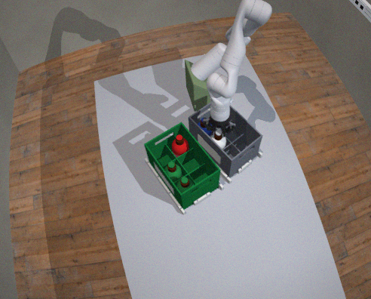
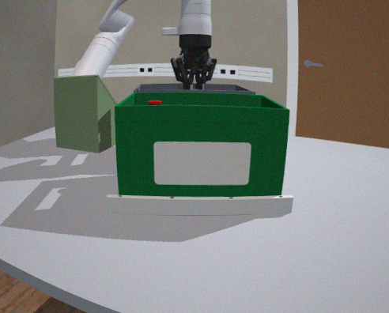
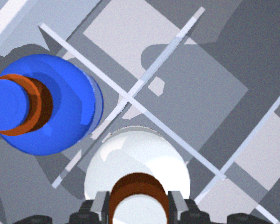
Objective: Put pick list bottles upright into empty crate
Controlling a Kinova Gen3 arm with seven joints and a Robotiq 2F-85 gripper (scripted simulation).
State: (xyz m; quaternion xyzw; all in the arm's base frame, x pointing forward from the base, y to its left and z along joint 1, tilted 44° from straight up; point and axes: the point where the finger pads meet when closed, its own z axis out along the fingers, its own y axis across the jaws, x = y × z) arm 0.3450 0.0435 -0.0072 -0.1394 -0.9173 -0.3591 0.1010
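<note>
Presently, gripper (image 1: 219, 130) (image 2: 194, 86) (image 3: 138, 207) part-closed, clamping white bottle (image 1: 220, 142) (image 3: 136, 162) | divider (image 3: 176, 137) beside hand | sideways drift could snag bottle, tilting crate (image 1: 243, 161) (image 2: 239, 89)

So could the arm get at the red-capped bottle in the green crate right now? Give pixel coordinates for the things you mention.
Probably not yet: the gripper (image 1: 225, 127) (image 2: 194, 88) (image 3: 138, 207) is closed around the white bottle's (image 1: 219, 141) (image 3: 136, 157) neck, though nothing visible covers the red-capped bottle (image 1: 180, 146) (image 2: 155, 103).

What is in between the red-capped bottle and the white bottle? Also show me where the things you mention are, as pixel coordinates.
In the top view, two crate walls separate the red-capped bottle (image 1: 179, 146) from the white bottle (image 1: 220, 142) (image 3: 136, 155): one of the green crate (image 1: 201, 204), one of the dark gray crate (image 1: 243, 164).
</note>
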